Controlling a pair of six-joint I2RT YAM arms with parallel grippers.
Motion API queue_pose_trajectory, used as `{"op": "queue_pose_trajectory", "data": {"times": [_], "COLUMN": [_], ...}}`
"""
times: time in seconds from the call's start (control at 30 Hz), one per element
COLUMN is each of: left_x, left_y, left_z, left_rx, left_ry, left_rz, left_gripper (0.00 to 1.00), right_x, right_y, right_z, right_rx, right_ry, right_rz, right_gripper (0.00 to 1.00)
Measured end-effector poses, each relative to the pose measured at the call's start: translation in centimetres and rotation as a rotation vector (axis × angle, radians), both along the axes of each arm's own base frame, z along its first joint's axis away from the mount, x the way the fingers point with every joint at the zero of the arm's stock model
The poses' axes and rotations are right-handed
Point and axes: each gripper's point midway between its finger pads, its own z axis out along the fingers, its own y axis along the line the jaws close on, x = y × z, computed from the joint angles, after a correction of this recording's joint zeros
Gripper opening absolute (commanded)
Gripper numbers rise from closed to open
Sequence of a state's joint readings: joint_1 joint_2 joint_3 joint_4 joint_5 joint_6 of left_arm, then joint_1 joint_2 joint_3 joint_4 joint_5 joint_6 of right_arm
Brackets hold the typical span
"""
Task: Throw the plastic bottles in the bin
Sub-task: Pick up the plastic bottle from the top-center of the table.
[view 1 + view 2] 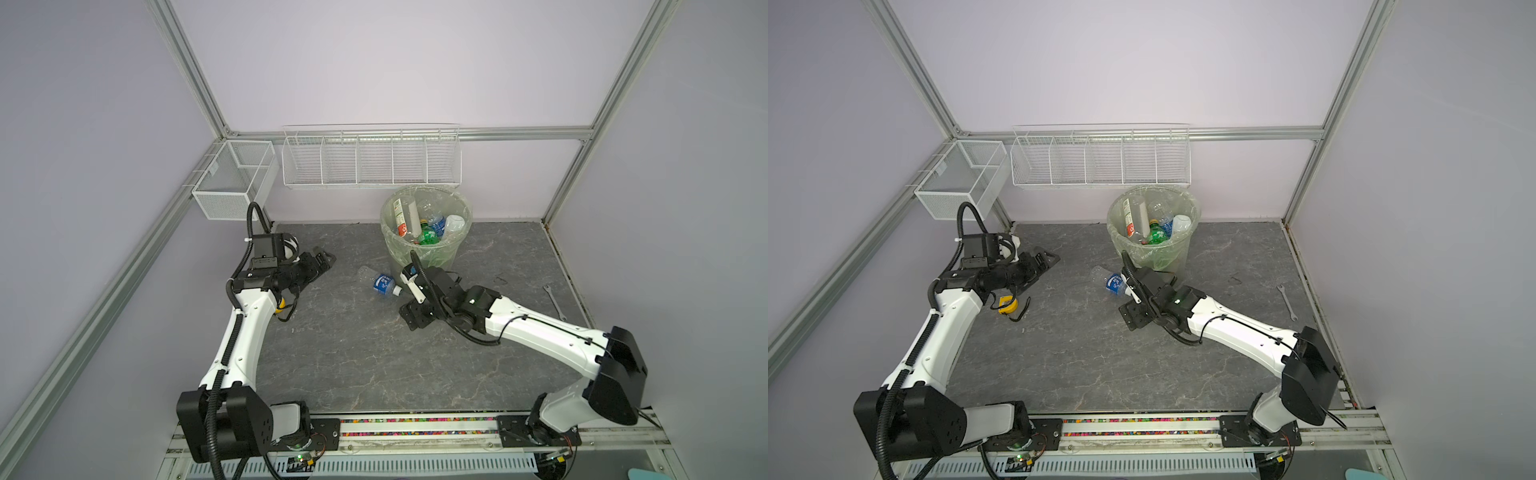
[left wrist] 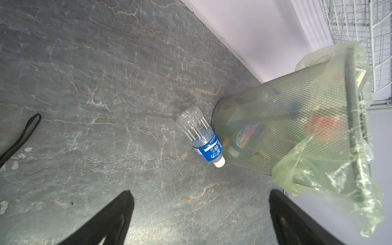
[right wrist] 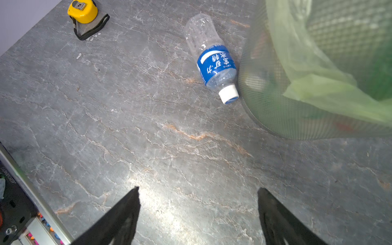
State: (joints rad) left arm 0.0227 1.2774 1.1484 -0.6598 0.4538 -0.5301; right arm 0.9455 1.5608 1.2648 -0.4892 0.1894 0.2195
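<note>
Found clear, glossy, ribbed plastic in the bottle [image 3: 212, 57] at seven o'clock of the bin [image 2: 275, 127]; fine mesh there under thin, crinkled pale-green film [image 2: 322, 169]. Noted matt, veined stone-look on the tabletop [image 3: 148, 137], shiny yellow plastic on the tape measure [image 3: 83, 11], white-coated wire on the rack [image 1: 370, 162].

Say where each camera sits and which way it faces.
Both top views: high over the table's near edge, looking down on left arm, right arm, bin.
Left wrist: on left arm, looking past open left end effector at the lying bottle.
Right wrist: past the open right end effector at the same bottle.
Shared by all: bottle beside bin.
</note>
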Motion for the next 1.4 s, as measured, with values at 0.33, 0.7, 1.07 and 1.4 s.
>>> {"op": "queue_pose_trajectory", "data": {"times": [0.33, 0.7, 1.07, 1.4], "left_x": [-1.4, -2.8, -3.1, -3.2], "left_y": [2.5, 5.3, 6.1, 6.1], "left_z": [-2.8, -5.8, -5.5, -5.7], "left_rx": [0.022, 0.144, 0.169, 0.167], "left_ry": [0.059, 0.149, 0.136, 0.141], "left_rz": [0.092, 0.182, 0.211, 0.21], "left_gripper": [0.99, 0.99, 0.99, 0.99], "right_x": [1.6, 4.1, 7.0, 10.7], "right_y": [3.5, 7.4, 9.7, 10.3], "right_z": [-2.5, -4.3, -6.8, -8.9], "right_rx": [-0.054, -0.086, -0.164, -0.207], "right_ry": [0.027, 0.028, -0.004, -0.041], "right_rz": [0.041, 0.08, 0.088, 0.051], "right_gripper": [0.88, 0.88, 0.88, 0.88]}}
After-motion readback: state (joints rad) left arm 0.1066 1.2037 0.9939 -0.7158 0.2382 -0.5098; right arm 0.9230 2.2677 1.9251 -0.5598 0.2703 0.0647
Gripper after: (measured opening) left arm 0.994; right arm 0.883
